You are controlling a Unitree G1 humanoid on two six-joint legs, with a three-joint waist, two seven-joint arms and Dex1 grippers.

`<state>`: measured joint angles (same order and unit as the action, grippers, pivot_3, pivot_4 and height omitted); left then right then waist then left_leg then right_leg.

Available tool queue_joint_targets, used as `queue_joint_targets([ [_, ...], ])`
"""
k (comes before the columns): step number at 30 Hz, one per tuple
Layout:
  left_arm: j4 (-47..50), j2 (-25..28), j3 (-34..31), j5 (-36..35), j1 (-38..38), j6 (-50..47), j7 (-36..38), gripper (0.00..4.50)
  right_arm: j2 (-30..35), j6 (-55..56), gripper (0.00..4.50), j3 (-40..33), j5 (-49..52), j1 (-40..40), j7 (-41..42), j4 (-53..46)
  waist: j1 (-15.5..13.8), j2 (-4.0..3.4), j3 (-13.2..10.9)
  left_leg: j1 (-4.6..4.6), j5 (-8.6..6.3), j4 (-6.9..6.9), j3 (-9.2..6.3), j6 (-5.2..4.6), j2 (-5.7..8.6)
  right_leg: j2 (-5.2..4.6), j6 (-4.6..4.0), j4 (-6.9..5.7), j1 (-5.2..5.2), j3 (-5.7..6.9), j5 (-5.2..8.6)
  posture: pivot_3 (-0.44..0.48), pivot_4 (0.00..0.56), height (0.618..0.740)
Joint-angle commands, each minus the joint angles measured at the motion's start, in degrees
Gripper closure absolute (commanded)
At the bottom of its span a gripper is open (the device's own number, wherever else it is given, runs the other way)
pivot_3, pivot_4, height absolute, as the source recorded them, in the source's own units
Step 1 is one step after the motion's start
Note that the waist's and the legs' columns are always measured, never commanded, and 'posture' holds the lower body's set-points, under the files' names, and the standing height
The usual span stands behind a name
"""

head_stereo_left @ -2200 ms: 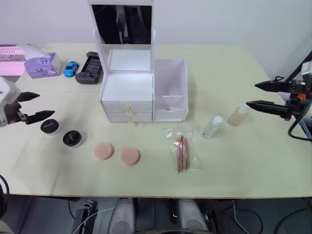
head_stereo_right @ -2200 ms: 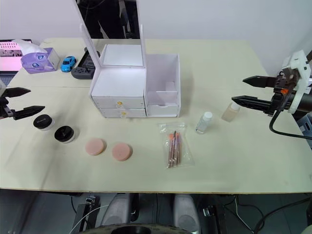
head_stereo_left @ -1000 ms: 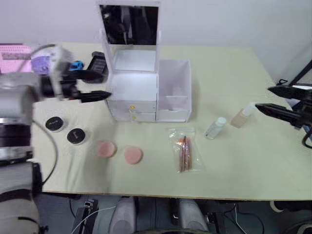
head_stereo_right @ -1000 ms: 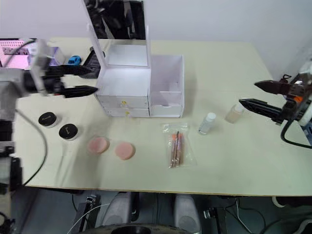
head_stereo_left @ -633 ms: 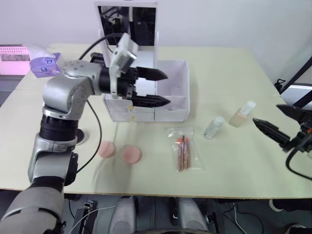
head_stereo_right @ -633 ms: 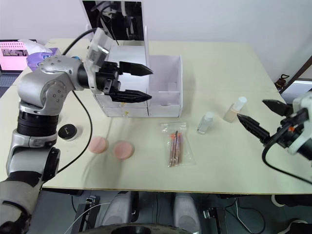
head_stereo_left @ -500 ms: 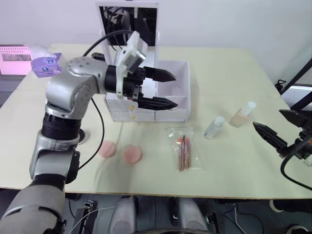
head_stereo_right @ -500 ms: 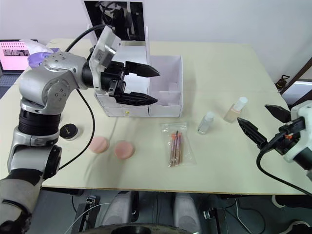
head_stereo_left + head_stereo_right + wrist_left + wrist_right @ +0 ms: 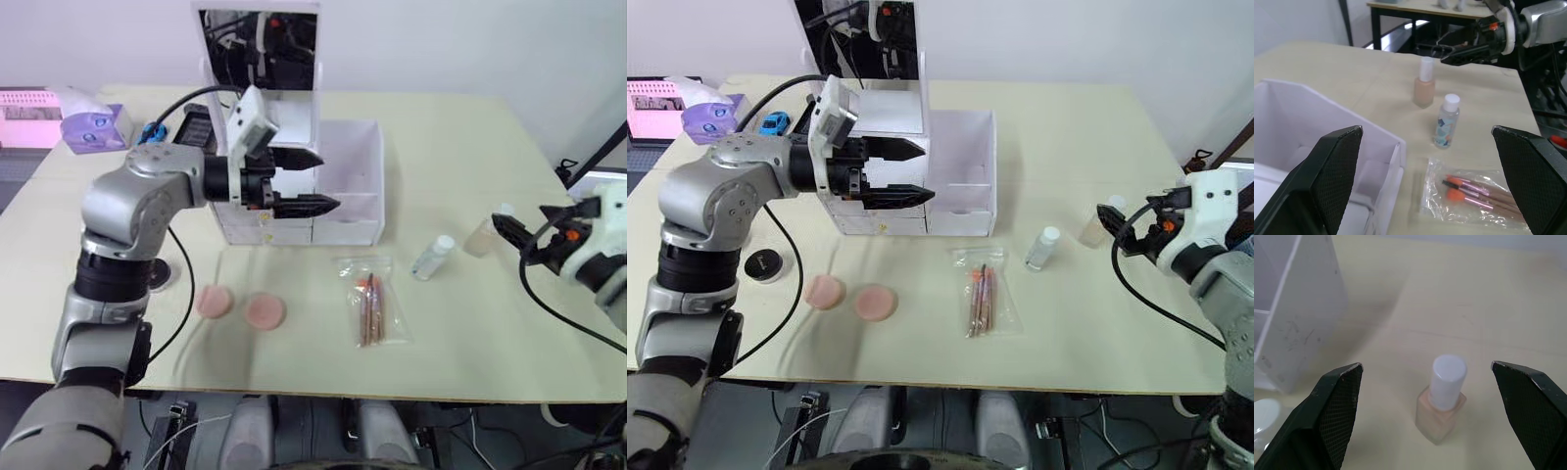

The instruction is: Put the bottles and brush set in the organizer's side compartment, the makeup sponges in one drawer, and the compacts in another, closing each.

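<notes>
Right gripper (image 9: 1425, 416) swung in toward foundation bottle (image 9: 1442, 399), jaws wide, empty, bottle upright on table between them. Left gripper (image 9: 312, 181) open, empty, hovering at organizer (image 9: 343, 186). Step: first bottle pickup. Next: lower, close on bottle body.

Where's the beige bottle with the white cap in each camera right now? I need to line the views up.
Left eye: beige bottle at the right, just in front of the right gripper.
Right eye, same spot.
Left wrist, beyond the clear bottle.
Right wrist, centred between the open fingers.
Shared landmark: the white organizer.
</notes>
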<state>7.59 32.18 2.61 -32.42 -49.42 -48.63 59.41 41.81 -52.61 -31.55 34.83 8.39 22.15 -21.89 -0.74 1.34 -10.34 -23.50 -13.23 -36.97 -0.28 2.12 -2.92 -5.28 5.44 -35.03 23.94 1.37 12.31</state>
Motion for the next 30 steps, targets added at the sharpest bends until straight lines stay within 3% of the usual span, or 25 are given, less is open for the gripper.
queue_joint_targets([
  [1,4.00,0.09,-3.76,-3.76,0.83,-2.05,-2.36,0.06,0.91,3.14,0.00,1.53,-1.70,2.24,1.00,3.15,0.01,0.00,0.00,0.00,0.00,-0.01,0.00,0.00,0.01,0.00,0.00,0.00,0.00,0.00,0.00,0.000,0.150,0.729],
  [12,8.90,0.87,-5.04,-7.00,4.48,-3.34,-6.74,0.06,-0.50,9.28,0.00,5.83,-5.82,5.81,1.39,12.23,0.28,-0.01,0.00,0.08,0.00,-0.07,0.00,0.00,0.00,0.04,-0.05,-0.02,-0.05,-0.02,-0.04,0.000,0.150,0.729],
  [13,9.11,1.03,-4.92,-7.00,4.75,-3.32,-6.91,0.00,-0.40,9.27,0.57,5.88,-5.76,5.89,1.52,12.23,0.26,-0.01,0.00,0.08,0.00,-0.06,-0.01,0.00,0.00,0.05,-0.05,-0.03,-0.05,-0.02,-0.04,0.000,0.150,0.729],
  [14,9.30,1.29,-4.72,-6.80,5.04,-3.14,-6.96,0.00,-0.33,9.29,0.80,5.94,-5.72,5.96,1.69,12.28,0.23,-0.01,0.00,0.07,0.00,-0.05,-0.02,0.00,0.00,0.05,-0.05,-0.03,-0.05,-0.02,-0.04,0.000,0.150,0.729],
  [20,9.17,1.80,-4.49,-6.67,5.24,-2.57,-7.28,0.00,-0.52,9.07,3.74,6.92,-6.51,6.06,1.55,13.56,0.15,-0.01,0.00,0.07,0.00,-0.06,-0.01,0.00,0.00,0.05,-0.05,-0.02,-0.05,-0.04,-0.03,0.000,0.150,0.729],
  [30,6.92,1.50,-3.17,-5.30,3.97,-0.36,-6.92,0.00,-1.37,8.10,3.77,6.69,-5.62,6.57,1.45,12.60,0.18,-0.01,0.00,0.08,0.00,-0.07,-0.02,0.00,0.00,0.05,-0.05,-0.02,-0.06,-0.04,-0.04,0.000,0.150,0.729],
])
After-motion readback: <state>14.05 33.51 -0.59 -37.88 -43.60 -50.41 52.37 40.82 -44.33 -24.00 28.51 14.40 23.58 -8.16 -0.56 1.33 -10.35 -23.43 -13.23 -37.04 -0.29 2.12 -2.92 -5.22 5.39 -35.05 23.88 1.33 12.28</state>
